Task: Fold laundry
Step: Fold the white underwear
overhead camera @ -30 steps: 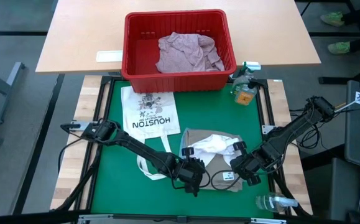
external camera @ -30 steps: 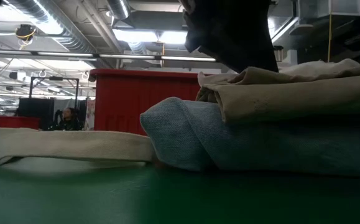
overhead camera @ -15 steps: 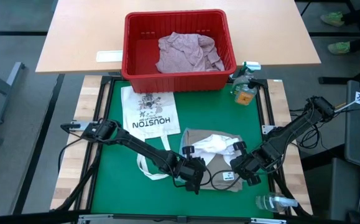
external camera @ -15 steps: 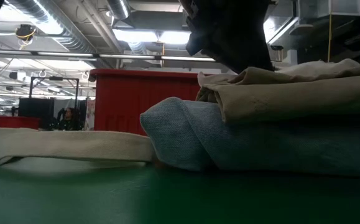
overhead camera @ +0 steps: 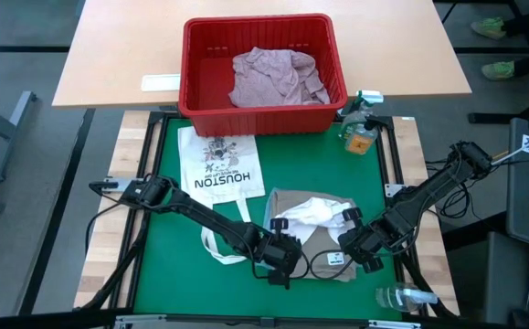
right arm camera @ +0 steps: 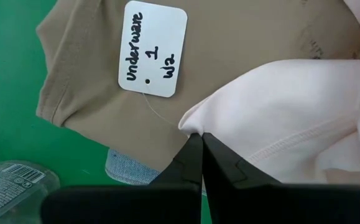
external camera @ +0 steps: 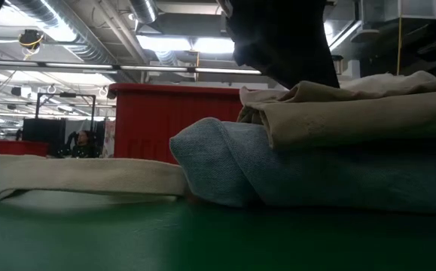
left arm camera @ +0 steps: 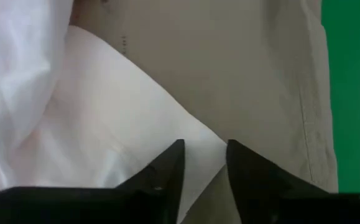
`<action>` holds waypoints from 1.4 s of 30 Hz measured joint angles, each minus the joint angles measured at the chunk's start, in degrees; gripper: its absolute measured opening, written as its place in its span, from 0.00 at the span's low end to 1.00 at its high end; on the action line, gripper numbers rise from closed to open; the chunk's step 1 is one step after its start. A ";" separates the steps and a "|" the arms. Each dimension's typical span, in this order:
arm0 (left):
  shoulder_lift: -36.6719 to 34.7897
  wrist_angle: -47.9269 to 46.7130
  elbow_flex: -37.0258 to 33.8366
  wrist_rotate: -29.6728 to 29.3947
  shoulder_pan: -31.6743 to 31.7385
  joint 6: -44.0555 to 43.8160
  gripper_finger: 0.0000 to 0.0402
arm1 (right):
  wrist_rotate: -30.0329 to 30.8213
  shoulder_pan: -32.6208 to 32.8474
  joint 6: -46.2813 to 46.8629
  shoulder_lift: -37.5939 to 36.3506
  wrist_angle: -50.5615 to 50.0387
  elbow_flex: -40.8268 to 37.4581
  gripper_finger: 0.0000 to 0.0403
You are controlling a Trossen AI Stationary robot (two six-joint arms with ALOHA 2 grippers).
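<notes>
Khaki cloth [overhead camera: 312, 236] is lying near the mat's [overhead camera: 154, 238] front edge in the high view, a white garment [overhead camera: 308, 213] bunched on it; the left gripper [overhead camera: 280, 260] and right gripper [overhead camera: 365, 249] are sitting at its two sides. A pink shirt [overhead camera: 273, 76] is lying in the red basket [overhead camera: 200, 64] beyond the far edge, and a tote [overhead camera: 220, 164] is lying left of centre.

Low view: khaki is resting on folded denim [external camera: 308, 173].

Left wrist view: its fingers [left arm camera: 167, 171] are standing parted over the white garment's edge, gripping nothing.

Right wrist view: its fingers [right arm camera: 189, 163] are pinching the white garment's corner beside a tag [right arm camera: 152, 48].
</notes>
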 joint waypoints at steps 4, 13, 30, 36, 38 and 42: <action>0.00 0.00 0.00 0.13 0.01 1.07 0.38 | 0.00 0.00 0.00 0.00 -0.01 0.00 0.01; 0.00 -0.02 0.00 -0.34 0.25 1.13 0.45 | 0.00 0.00 0.02 0.00 -0.02 0.00 0.01; 1.95 -0.12 0.00 0.42 0.80 0.65 0.29 | -0.02 0.00 0.00 -0.02 -0.24 0.00 0.01; 1.95 0.01 0.00 -0.17 0.80 -1.17 0.20 | -0.02 0.02 0.00 -0.02 -0.26 0.00 0.01; 1.95 0.03 0.00 -0.21 0.92 -3.85 0.18 | -0.02 0.01 0.00 -0.02 -0.24 0.00 0.01; 1.93 0.04 0.00 -0.09 1.15 -8.27 0.15 | -0.02 0.00 0.00 -0.02 -0.24 0.00 0.01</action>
